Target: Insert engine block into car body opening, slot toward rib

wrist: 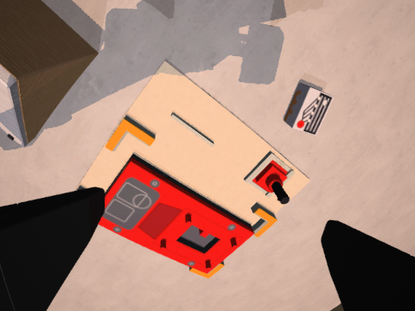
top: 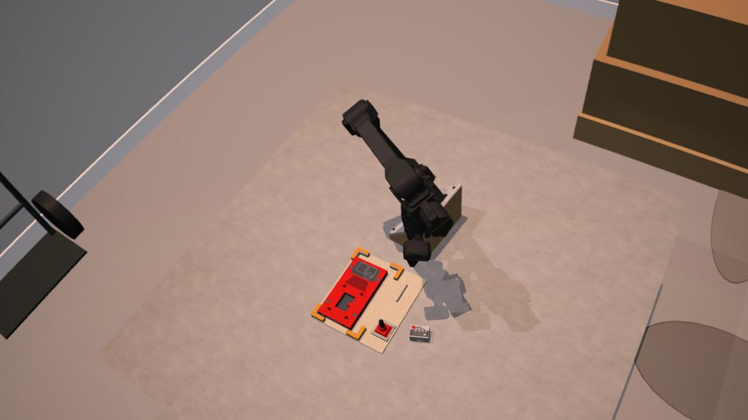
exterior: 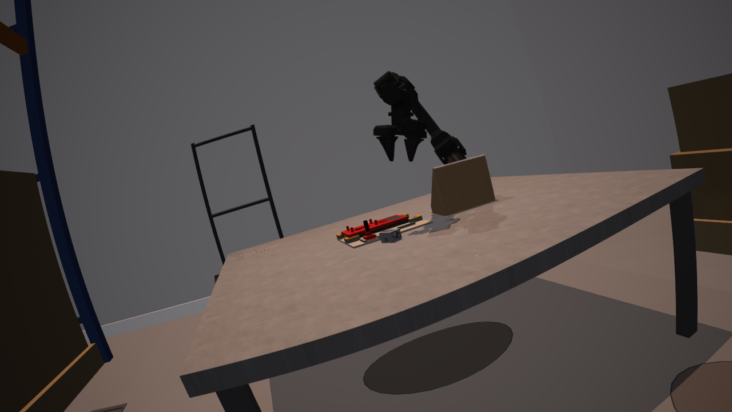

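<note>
The engine block [top: 420,333] [exterior: 390,235] [wrist: 309,110] is a small grey block. It lies on the table beside the pale board, with its white, black-striped face and red dot showing. One darker side has brown wavy marks. The red car body [top: 365,292] [exterior: 355,231] [wrist: 173,231] lies flat on the board between orange corners. Its opening is empty, and a small red rib [wrist: 202,232] juts into it. My gripper [exterior: 401,159] [wrist: 217,218] is open and empty, high above the table. In the top view its fingertips are mostly hidden.
The pale board [top: 413,280] [wrist: 151,95] also carries a red part with an upright black lever [top: 381,325] [wrist: 281,193] near the engine block, and has a thin slot [wrist: 192,129]. The arm's wedge-shaped base [exterior: 463,184] [wrist: 52,99] stands beyond the board's other end.
</note>
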Motion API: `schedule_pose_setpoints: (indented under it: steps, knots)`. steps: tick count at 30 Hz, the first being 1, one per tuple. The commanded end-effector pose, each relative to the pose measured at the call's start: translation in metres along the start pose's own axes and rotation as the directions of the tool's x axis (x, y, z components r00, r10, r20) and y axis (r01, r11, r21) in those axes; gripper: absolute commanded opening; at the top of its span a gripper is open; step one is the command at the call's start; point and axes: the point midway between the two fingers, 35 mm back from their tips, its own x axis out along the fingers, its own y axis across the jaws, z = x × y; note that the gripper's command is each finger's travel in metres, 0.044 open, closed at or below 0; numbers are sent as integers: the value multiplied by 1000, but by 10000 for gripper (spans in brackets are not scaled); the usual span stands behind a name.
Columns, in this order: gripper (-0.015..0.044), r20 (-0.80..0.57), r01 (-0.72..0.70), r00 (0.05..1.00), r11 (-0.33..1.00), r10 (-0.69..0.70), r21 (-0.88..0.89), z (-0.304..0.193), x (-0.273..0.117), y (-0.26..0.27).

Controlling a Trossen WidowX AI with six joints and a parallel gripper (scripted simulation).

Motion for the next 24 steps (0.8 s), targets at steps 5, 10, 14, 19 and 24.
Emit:
schedule_pose_setpoints:
  steps: [5, 10, 14, 19, 24]
  knots:
    - [440, 17, -25, 1000, 962, 21, 271, 2, 4, -13]
    - [440, 26, -39, 999, 901, 31, 433, 3, 7, -20]
    - [440, 33, -50, 999, 832, 38, 553, 3, 9, -26]
    - [440, 42, -63, 998, 724, 48, 687, 4, 12, -33]
    - [440, 51, -75, 997, 593, 57, 801, 4, 15, -40]
